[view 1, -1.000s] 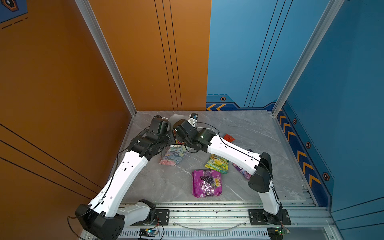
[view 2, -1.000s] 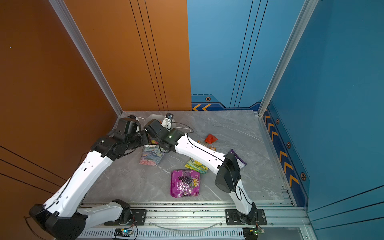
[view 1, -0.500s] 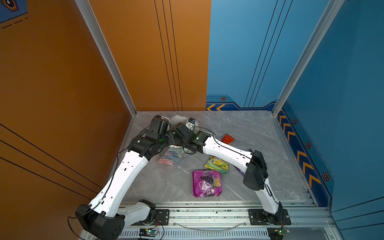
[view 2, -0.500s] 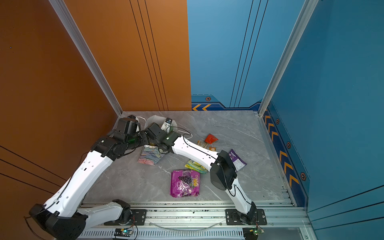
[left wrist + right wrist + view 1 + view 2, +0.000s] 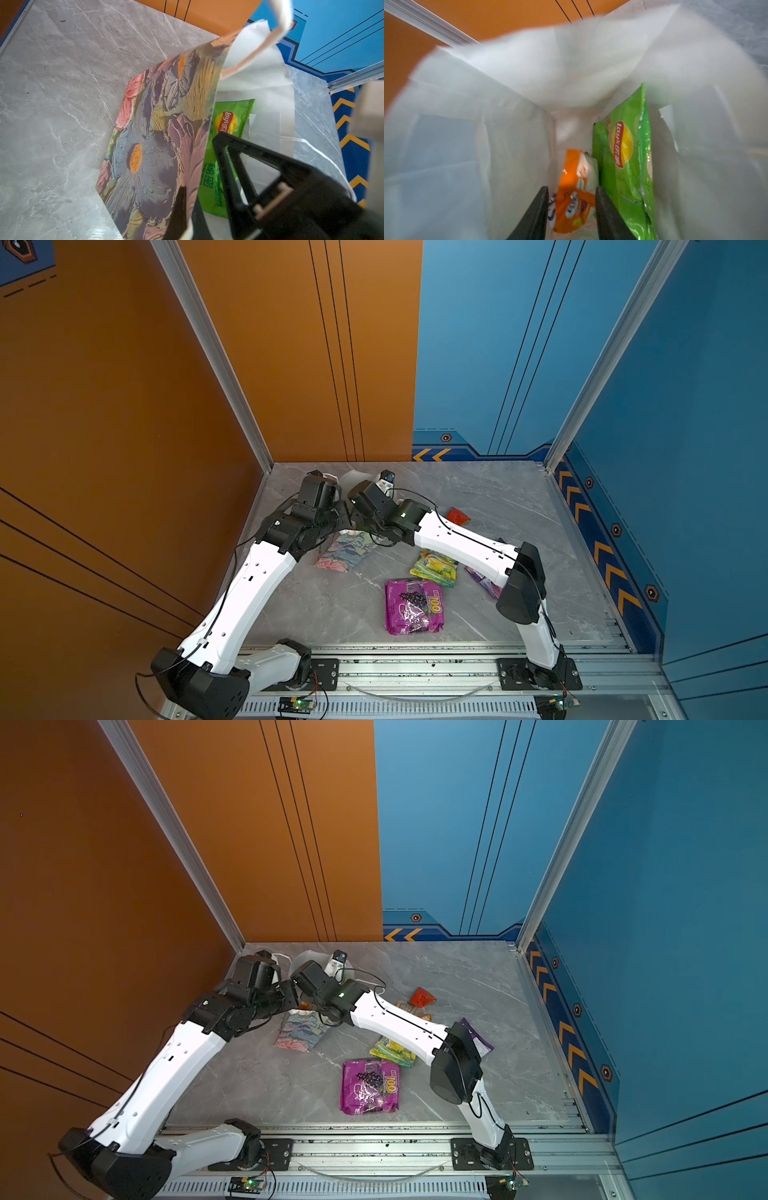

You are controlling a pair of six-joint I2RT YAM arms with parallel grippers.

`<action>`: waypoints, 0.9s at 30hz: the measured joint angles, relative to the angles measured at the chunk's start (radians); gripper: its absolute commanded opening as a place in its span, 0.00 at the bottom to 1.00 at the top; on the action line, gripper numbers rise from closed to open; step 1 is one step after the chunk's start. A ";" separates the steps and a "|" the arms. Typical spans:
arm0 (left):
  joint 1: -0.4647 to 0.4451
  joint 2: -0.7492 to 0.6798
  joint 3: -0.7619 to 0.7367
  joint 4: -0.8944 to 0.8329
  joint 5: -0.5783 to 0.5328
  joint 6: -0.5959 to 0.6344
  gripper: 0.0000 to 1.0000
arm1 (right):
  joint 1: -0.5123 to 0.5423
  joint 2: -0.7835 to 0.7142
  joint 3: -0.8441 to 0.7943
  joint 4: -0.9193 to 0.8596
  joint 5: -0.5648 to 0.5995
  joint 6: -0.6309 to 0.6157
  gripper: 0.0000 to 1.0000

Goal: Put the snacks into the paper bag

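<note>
Grey marble tabletop [image 5: 332, 605], orange wall [image 5: 291, 344], blue wall [image 5: 498, 344], aluminium rail [image 5: 415, 672] in front

Floral paper bag [image 5: 297, 1033], magenta packet [image 5: 370, 1085] near

The paper bag [image 5: 158, 145] is matt paper. Its floral outside looks ridged like thick brushwork, its inside is plain smooth white, and its cord handle [image 5: 255, 48] is white too. The green packet [image 5: 629, 158] and orange packet [image 5: 571, 197] inside are glossy plastic film, like the crinkled magenta packet [image 5: 413, 605] and yellow-green packet [image 5: 434, 568] on the tabletop [image 5: 498, 497] — smooth grey, marble-look, faintly sheened. The left arm [image 5: 249, 593] and right arm [image 5: 465, 543] have smooth white plastic shells with matt black joints; the rail [image 5: 415, 672] is bare metal.
</note>
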 measured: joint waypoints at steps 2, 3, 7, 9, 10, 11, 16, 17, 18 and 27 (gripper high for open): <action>0.000 0.000 0.000 0.000 0.000 0.000 0.00 | -0.001 -0.033 -0.008 0.001 0.000 -0.008 0.48; 0.000 0.000 0.000 0.000 0.000 0.000 0.00 | -0.001 -0.052 -0.016 0.001 0.000 -0.016 0.50; 0.001 0.000 0.000 0.001 0.000 0.000 0.00 | -0.001 -0.140 -0.069 0.008 0.000 -0.044 0.54; 0.004 0.000 0.000 0.001 0.001 0.000 0.00 | 0.000 -0.194 -0.110 0.016 0.001 -0.064 0.56; 0.005 0.000 0.000 0.001 0.002 0.000 0.00 | 0.000 -0.219 -0.130 0.018 0.001 -0.074 0.57; 0.006 0.000 0.000 0.001 0.003 0.000 0.00 | 0.000 -0.251 -0.156 0.019 0.001 -0.088 0.59; 0.008 0.000 0.000 0.001 0.004 0.000 0.00 | 0.000 -0.424 -0.324 0.030 0.001 -0.137 0.62; 0.011 0.000 0.000 0.001 0.005 0.000 0.00 | 0.000 -0.467 -0.372 0.034 0.001 -0.145 0.62; 0.013 0.000 0.000 0.001 0.007 0.000 0.00 | -0.001 -0.497 -0.409 0.036 0.001 -0.150 0.62; 0.048 0.000 0.000 0.001 0.016 0.003 0.00 | -0.003 -0.789 -0.849 0.063 -0.003 -0.161 0.81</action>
